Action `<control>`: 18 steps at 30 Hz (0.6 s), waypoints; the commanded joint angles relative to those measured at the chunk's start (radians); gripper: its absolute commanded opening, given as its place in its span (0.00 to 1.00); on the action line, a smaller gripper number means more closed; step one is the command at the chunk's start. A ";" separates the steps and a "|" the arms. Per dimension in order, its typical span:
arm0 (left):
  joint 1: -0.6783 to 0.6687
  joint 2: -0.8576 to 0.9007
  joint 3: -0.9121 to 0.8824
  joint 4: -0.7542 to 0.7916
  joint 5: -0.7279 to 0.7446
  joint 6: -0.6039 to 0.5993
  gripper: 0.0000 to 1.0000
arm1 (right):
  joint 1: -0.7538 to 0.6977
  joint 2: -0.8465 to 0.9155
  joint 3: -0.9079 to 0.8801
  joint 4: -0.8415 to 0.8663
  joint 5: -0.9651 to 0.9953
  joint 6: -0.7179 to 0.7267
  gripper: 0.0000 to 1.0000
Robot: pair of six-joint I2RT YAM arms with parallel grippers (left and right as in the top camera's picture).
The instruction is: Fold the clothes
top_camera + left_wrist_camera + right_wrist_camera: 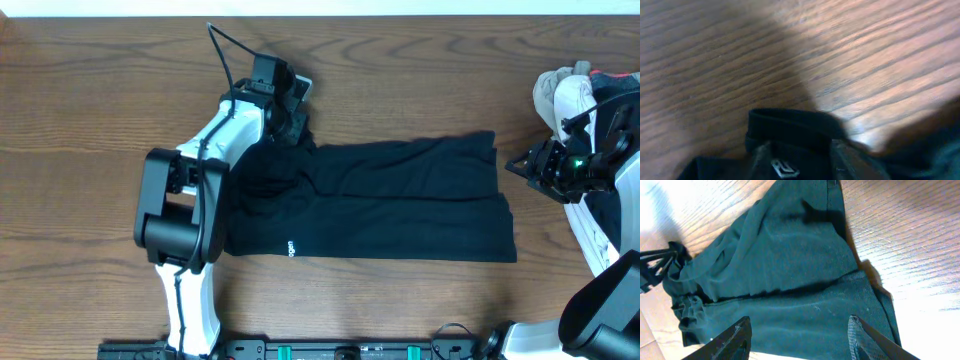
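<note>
Black shirt is laid mid-frame on the table, its long axis running left to right.
Collar end is pointed upper left, at the left gripper, whose grip cannot be told; the right gripper is held partly open by the right end.

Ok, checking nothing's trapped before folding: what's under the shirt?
Only table shows around the shirt. Nothing beneath can be seen: fabric covers it, and the left arm hides one end.

Shirt on table (pile at right)
</note>
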 commanded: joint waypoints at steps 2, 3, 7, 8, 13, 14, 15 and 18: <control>-0.001 0.010 0.013 0.011 -0.043 0.033 0.19 | 0.006 -0.001 0.011 0.000 -0.005 0.001 0.60; -0.001 0.001 0.023 0.011 -0.050 0.033 0.12 | 0.006 -0.001 0.011 0.000 -0.005 0.001 0.60; -0.001 -0.040 0.087 -0.005 -0.078 0.032 0.06 | 0.006 -0.001 0.011 -0.003 -0.005 0.001 0.60; -0.001 -0.054 0.104 -0.010 -0.088 0.032 0.06 | 0.006 -0.001 0.011 -0.005 -0.005 0.001 0.60; -0.002 -0.148 0.172 -0.060 -0.119 0.032 0.06 | 0.006 -0.001 0.011 -0.014 -0.004 0.000 0.60; -0.002 -0.168 0.173 -0.073 -0.120 0.032 0.06 | 0.006 -0.001 0.011 -0.013 -0.004 0.000 0.60; -0.002 -0.195 0.173 -0.097 -0.120 0.028 0.06 | 0.006 -0.001 0.011 -0.011 -0.004 0.000 0.60; -0.002 -0.241 0.173 -0.177 -0.120 0.020 0.06 | 0.006 -0.001 0.011 -0.001 -0.004 0.000 0.60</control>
